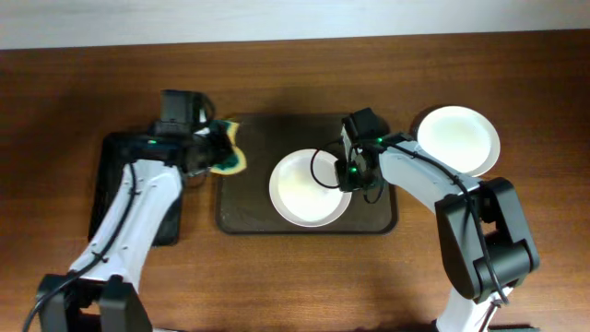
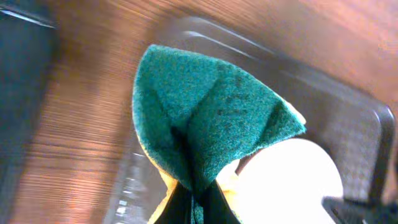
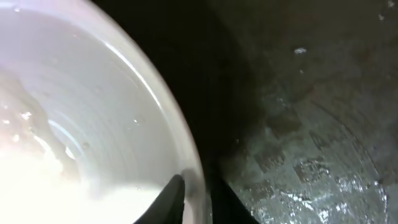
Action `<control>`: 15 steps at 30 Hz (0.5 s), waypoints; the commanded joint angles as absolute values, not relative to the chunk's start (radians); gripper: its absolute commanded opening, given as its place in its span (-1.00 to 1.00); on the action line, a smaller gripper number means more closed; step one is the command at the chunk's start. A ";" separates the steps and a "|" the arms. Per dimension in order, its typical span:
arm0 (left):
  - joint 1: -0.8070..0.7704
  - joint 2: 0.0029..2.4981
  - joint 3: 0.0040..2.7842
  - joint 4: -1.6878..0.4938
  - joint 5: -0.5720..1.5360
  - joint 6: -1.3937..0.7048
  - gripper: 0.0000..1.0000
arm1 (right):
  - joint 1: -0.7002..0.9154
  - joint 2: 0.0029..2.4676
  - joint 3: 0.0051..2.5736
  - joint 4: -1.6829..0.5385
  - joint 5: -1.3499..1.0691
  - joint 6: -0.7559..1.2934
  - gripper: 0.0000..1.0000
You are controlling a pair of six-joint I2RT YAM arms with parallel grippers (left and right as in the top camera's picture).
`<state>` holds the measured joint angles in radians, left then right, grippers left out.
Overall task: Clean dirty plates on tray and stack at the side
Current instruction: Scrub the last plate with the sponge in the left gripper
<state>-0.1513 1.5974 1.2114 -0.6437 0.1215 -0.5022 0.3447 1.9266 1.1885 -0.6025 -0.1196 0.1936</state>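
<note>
Tray (image 1: 241, 210) sits mid-tabletop (image 1: 295, 281), spanning the gap between the two arms. One plate (image 1: 304, 189) lies flat on it, right of centre. It's round, so there's no long axis to line up on. A side plate (image 1: 458, 140) is off the tray on bare wood, just past the right tool (image 1: 354, 175) on its outer side; can't tell if that's one plate or a stack. The narrow black tray (image 1: 138, 194) under the left arm isn't involved.

Sponge (image 1: 229, 157), green face out, is folded and pinched hard in the left tool (image 1: 214, 152). The right tool is clamped on the plate's right rim. The wrist view shows one finger (image 3: 169, 200) inside the rim; the outer one is dark against the tray and hard to make out.

Relation that matters: the plate is directly right of the left tool and slightly back toward the robot. It's near the sponge, not touching it.

My read is that the scrub comes next: the left arm sweeps right and down onto the plate face while the right pins it. Risk is the plate sliding if that rim grip is shallow.
</note>
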 commanded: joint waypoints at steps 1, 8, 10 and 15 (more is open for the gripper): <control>-0.265 1.631 1.208 -0.640 0.140 -0.477 -1.00 | 0.347 1.986 1.167 -0.596 -0.132 0.200 -0.92; -0.527 1.877 1.208 -0.535 0.143 -0.538 -1.00 | 0.346 1.986 1.167 -0.578 -0.128 0.200 -0.91; -0.558 1.917 1.208 -0.523 0.143 -0.537 -1.00 | 0.347 1.986 1.167 -0.567 -0.128 0.205 -0.91; -0.567 1.987 1.208 -0.446 0.053 -0.537 -1.00 | 0.346 1.986 1.167 -0.564 -0.128 0.226 -0.91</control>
